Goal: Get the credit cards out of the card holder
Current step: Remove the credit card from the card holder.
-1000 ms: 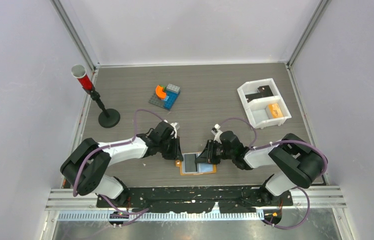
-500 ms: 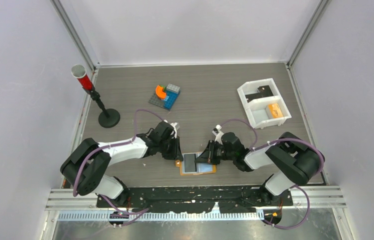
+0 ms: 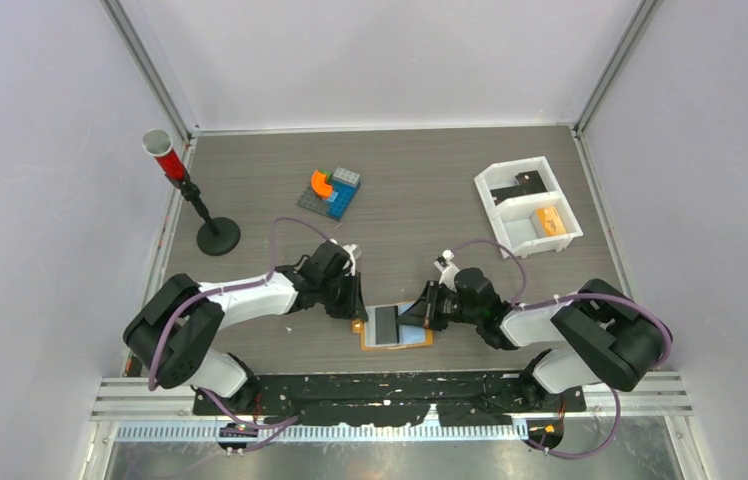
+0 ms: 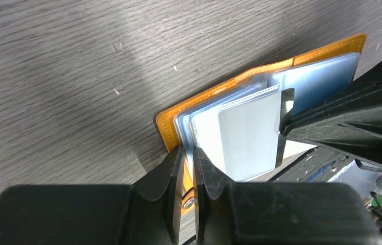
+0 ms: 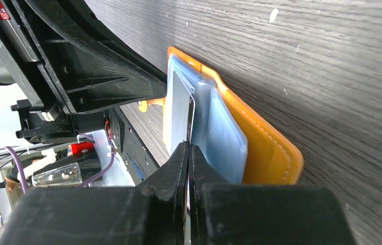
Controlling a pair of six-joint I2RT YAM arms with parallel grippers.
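Observation:
The tan-orange card holder [image 3: 396, 343] lies open near the table's front edge, its pale blue sleeves fanned up [image 4: 306, 81]. My left gripper [image 3: 354, 313] is shut on the holder's left edge by the snap tab [image 4: 189, 153]. From the right, my right gripper [image 3: 424, 316] is shut on the edge of a thin grey credit card [image 4: 247, 132] that stands partly out of a sleeve. In the right wrist view this card [image 5: 191, 115] runs edge-on into the closed jaws [image 5: 189, 149], beside the holder's orange cover [image 5: 268, 153]. Any other cards are hidden in the sleeves.
A white two-compartment tray [image 3: 506, 232] with a small orange block [image 3: 548, 220] stands at the back right. Toy bricks [image 3: 331, 191] sit mid-back. A red microphone on a black stand [image 3: 216, 236] is at the left. The table's front edge lies just in front of the holder.
My right gripper has closed on the card and its arm has shifted slightly right. The left gripper and the holder have stayed put.

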